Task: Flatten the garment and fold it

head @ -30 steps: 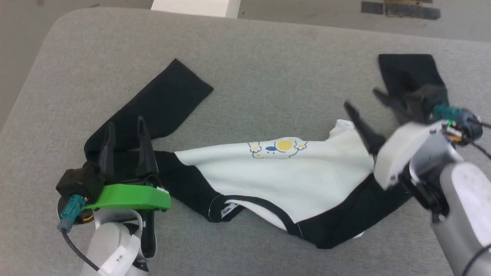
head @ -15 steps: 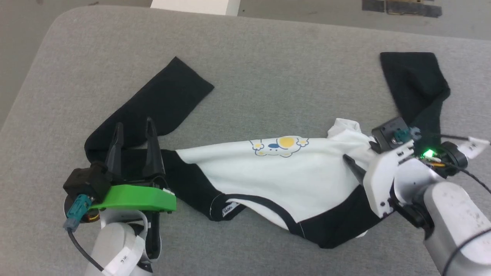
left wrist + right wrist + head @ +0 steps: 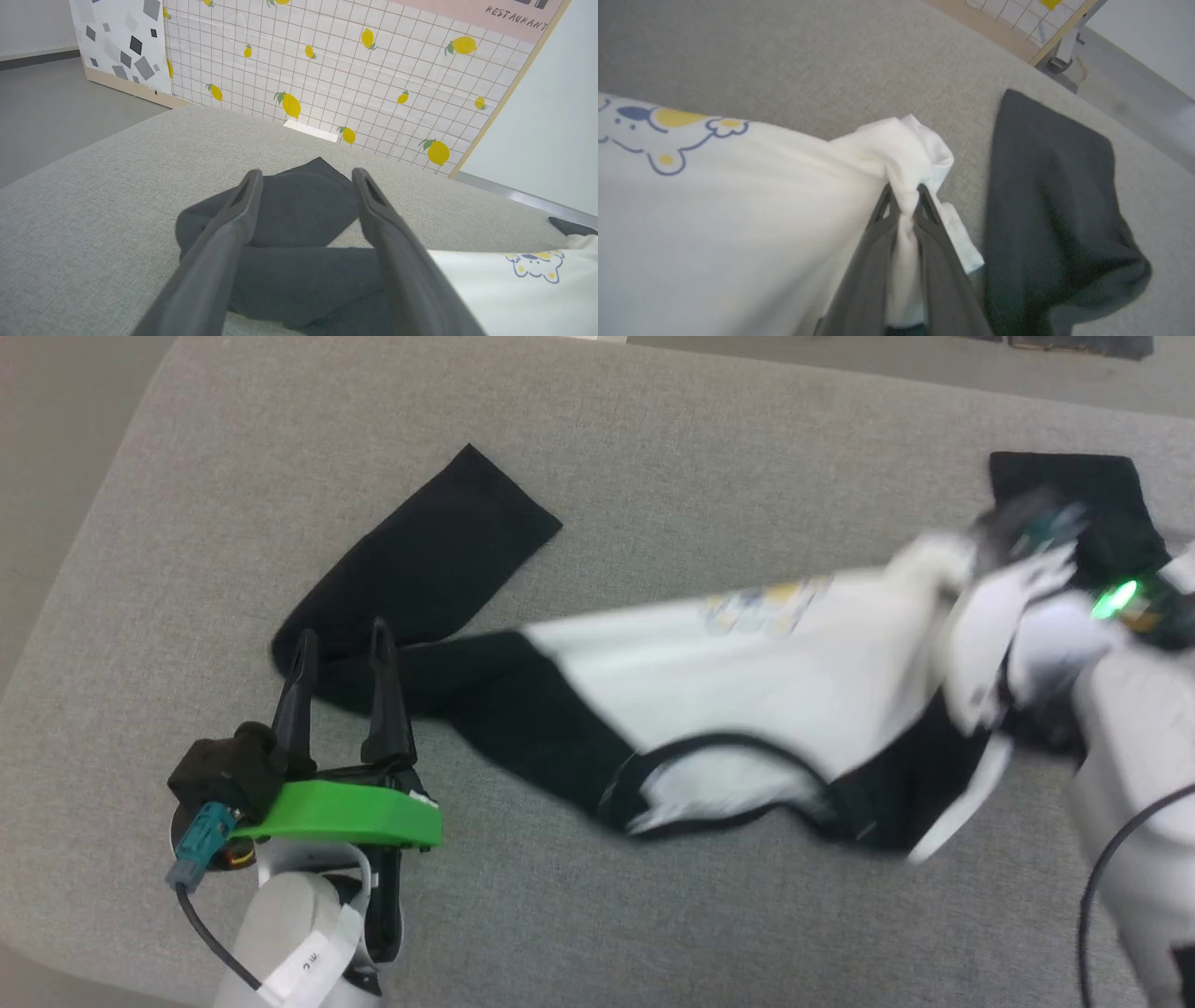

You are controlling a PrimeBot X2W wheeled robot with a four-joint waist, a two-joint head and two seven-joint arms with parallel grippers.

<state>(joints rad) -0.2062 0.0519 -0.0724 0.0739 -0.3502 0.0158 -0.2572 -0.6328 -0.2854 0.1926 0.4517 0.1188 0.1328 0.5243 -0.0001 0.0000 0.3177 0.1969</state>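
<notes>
Lying across the grey woven cushion [image 3: 653, 448], the garment [image 3: 747, 691] is soft knit with a white body and black sleeves. The right gripper [image 3: 903, 196] pinches a puckered bunch of its white edge between narrow jaws; half a second ago those jaws stood apart above it. The left gripper [image 3: 306, 175] still hovers wide open over a folded sleeve [image 3: 420, 560].

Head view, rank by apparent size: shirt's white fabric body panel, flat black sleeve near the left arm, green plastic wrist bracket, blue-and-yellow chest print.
1. white fabric body panel, largest, though motion-blurred
2. flat black sleeve
3. green plastic wrist bracket; it sits nearer the camera, so its true size is unsure
4. blue-and-yellow chest print, smallest, blurred
</notes>
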